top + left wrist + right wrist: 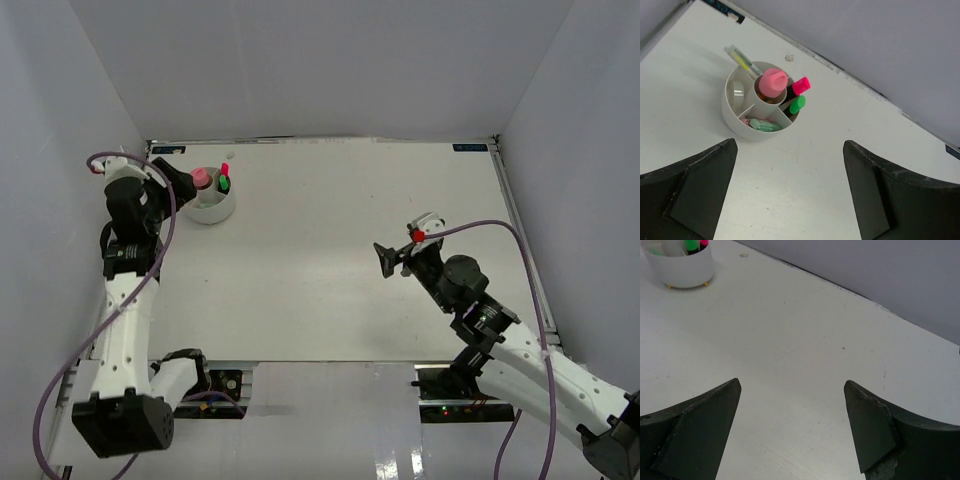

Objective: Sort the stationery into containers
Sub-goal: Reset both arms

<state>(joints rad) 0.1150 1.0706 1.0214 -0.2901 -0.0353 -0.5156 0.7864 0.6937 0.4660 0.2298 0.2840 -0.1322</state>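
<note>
Looking through your left wrist camera, you find the left hand (790,145) spread wide, nothing between its fingers, above the worktop (815,190). The white organiser cup (735,117) stands in the upper left of that frame. It holds the pink tube (772,82) in its centre well, a pink-capped marker (801,85) and a green-capped marker (797,104) on its right, a pale green marker (762,125) at the bottom, a tape roll (738,90) on the left and a thin pen (742,60) leaning out at upper left. Your right hand (792,384) is likewise spread and holds nothing.
</note>
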